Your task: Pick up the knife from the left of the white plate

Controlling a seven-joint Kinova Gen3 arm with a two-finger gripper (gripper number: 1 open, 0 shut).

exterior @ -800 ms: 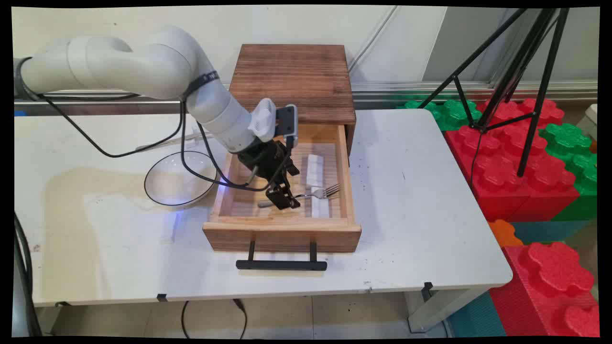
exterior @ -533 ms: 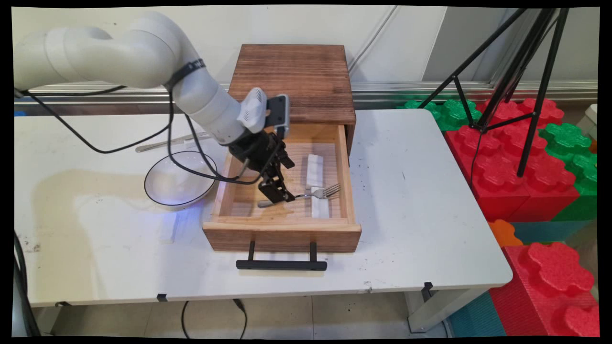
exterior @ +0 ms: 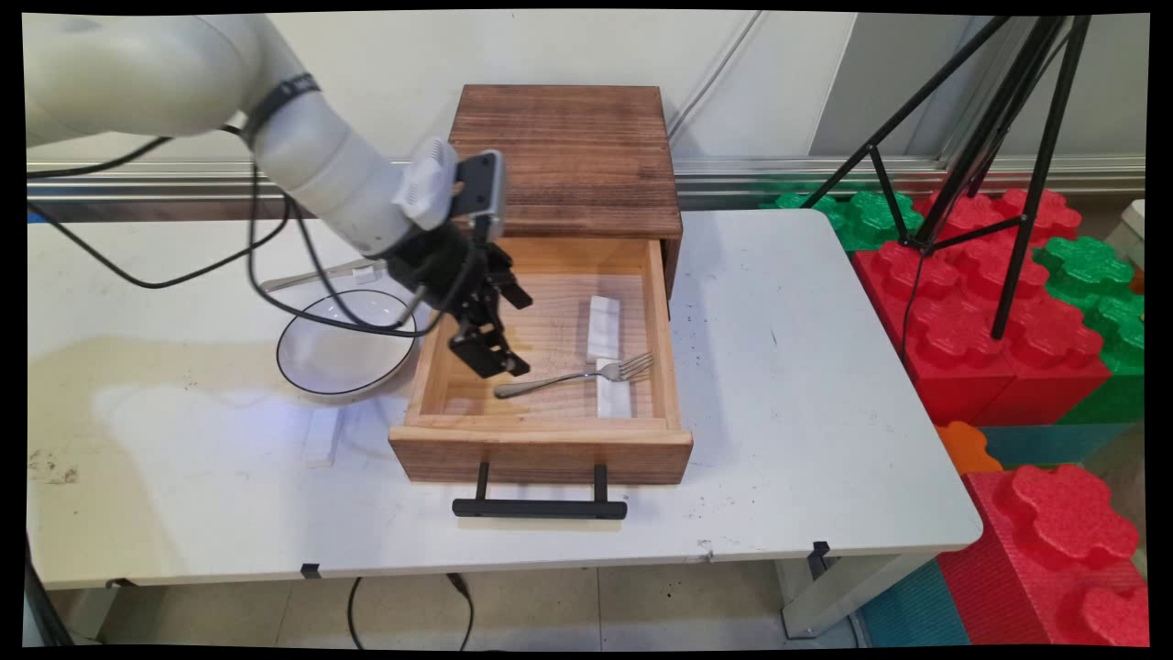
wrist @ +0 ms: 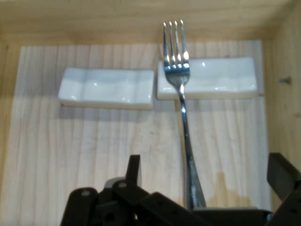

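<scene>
A silver fork (exterior: 573,376) lies in the open wooden drawer (exterior: 541,449), its tines resting on a small white rest (exterior: 612,396). A second white rest (exterior: 604,326) lies farther back in the drawer. My gripper (exterior: 495,365) hangs open just above and left of the fork's handle end, holding nothing. In the hand view the fork (wrist: 183,117) runs up from between the two spread fingers (wrist: 134,167), its tines on the right-hand rest (wrist: 221,84), with the other rest (wrist: 107,88) to its left. My gripper (wrist: 207,165) touches neither rest.
The drawer sticks out of a dark wooden cabinet (exterior: 564,156) and has a black handle (exterior: 539,507) at the front. A white bowl (exterior: 344,348) sits left of the drawer, cutlery (exterior: 312,275) behind it. A black tripod (exterior: 971,165) and foam blocks (exterior: 1008,348) stand at the right.
My gripper has risen and pulled back up and to the left, off the fork's handle. The fork stays lying in the drawer on its rest.
</scene>
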